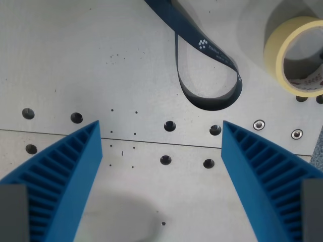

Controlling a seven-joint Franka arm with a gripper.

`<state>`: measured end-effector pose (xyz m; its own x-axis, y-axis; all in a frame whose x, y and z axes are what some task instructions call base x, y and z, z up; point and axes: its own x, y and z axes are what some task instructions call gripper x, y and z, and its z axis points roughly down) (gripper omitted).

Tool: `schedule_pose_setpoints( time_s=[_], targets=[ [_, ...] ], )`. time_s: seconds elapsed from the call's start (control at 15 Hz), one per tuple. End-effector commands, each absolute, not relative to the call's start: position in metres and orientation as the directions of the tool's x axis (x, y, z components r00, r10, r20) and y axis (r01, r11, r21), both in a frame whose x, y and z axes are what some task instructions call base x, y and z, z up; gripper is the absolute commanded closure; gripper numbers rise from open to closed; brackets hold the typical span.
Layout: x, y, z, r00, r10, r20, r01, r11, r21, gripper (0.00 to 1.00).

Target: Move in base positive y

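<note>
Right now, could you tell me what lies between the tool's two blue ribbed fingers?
In the wrist view, only bare grey metal table with bolt holes lies between the blue ribbed fingers of the open tool.

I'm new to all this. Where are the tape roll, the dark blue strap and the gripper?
tape roll (275, 50), wrist view, its outer band.
dark blue strap (212, 103), wrist view, bottom of its loop.
gripper (161, 132), wrist view, midway between its fingertips.

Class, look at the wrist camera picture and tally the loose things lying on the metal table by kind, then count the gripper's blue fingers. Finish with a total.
Dark blue strap looped on the table: 1
Roll of cream masking tape: 1
Blue ribbed gripper fingers, spread apart: 2
Total: 4
</note>
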<state>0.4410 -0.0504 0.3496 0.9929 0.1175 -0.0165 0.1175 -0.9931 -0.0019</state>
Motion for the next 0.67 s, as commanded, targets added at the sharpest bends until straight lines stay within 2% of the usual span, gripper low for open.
schedule_pose_setpoints(
  time_s=[0.07,0.67],
  targets=[
    [0.441,-0.045,0.352,0.993,0.118,-0.010,0.118,-0.993,-0.001,0.00],
    [0.447,0.001,0.352,0.993,0.118,-0.010,0.118,-0.993,-0.001,0.00]
  ],
)
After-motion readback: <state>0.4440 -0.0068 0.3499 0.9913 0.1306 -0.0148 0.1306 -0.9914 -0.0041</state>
